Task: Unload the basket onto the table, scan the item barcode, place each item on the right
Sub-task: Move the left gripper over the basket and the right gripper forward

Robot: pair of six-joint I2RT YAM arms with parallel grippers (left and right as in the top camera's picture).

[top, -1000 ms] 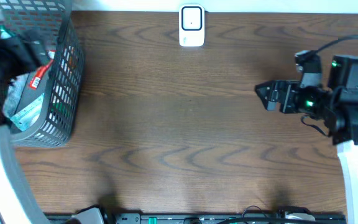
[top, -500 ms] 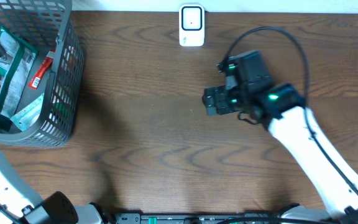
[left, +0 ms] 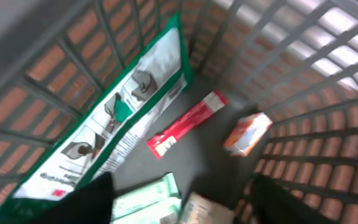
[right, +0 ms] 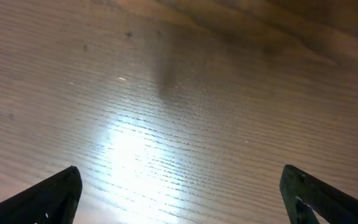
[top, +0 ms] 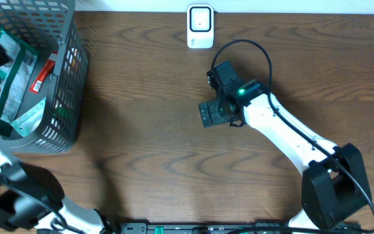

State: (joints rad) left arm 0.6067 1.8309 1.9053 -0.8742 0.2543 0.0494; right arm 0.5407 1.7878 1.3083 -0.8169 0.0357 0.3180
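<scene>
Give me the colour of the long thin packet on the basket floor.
Red, with a white end; the packet shows best in the left wrist view.

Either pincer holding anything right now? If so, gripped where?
Nothing is held. The right pincer is open over bare table. The left pincer is open inside the basket, above the packets, clamping none.

Grey basket (left: 205, 167) interior, green-white pouch (left: 117, 124) against wall, red tube (left: 185, 124), orange box (left: 247, 134)
</scene>
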